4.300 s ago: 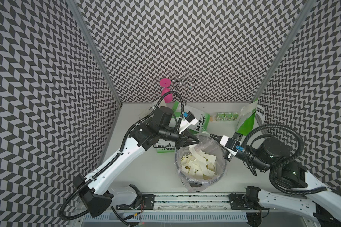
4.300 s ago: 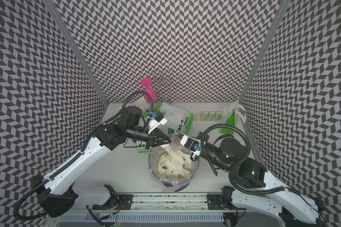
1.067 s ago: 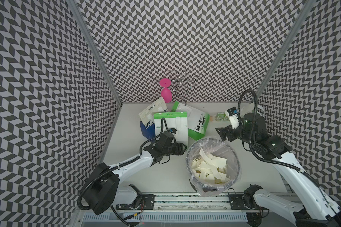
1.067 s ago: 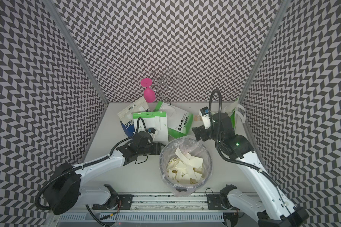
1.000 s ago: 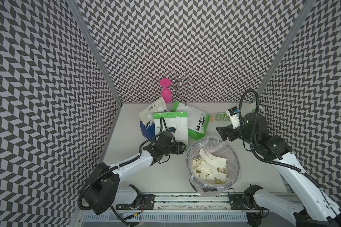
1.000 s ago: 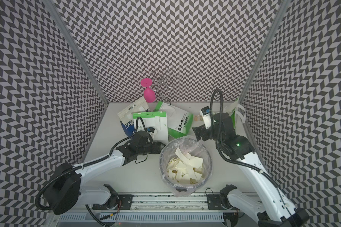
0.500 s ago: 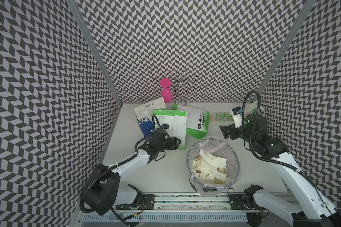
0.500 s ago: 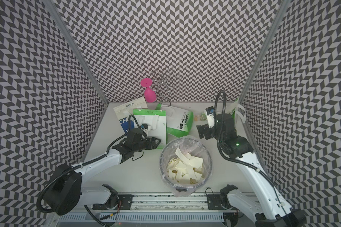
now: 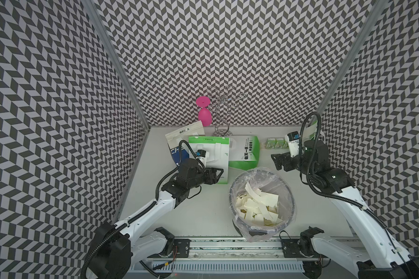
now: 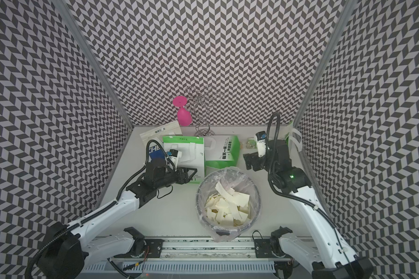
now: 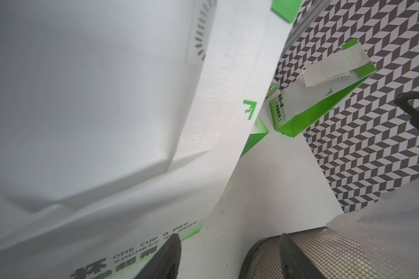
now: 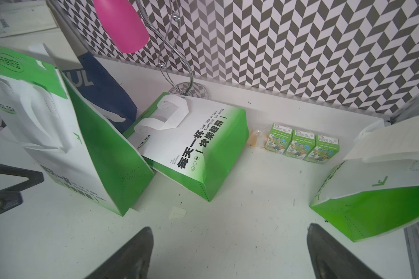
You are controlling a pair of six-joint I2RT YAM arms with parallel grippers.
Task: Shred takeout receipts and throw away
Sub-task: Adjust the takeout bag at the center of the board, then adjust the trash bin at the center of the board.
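Left wrist view shows the left claw (image 11: 229, 236) partly open. Its two dark fingers stand apart, and between them we see only bare tabletop (image 11: 264, 181) and the mesh wall of the bin (image 11: 324, 256). We find nothing gripped. One finger sits at the lower printed edge of the upright bag (image 11: 82, 120); we cannot tell whether it touches the paper. In both top views this claw is low at the foot of that green-and-white bag and near the bin.

Right wrist view shows the right claw (image 12: 230, 228) spread wide and empty, with only bare tabletop between the fingers. It touches nothing. The lying bag (image 12: 203, 149) and the right-hand bag (image 12: 373, 207) are both clear of it. A small pale scrap (image 12: 178, 213) lies on the tabletop beyond the fingertips; we cannot tell what it is.

We locate the task's paper in two places. Torn receipt scraps (image 9: 257, 205), cream and ragged, are piled inside the plastic-lined bin, as both top views confirm. One whole receipt slip (image 12: 397, 140), cream and faintly lined, rests on the face of the right-hand bag, apart from both claws. The left wrist view also shows this slip.
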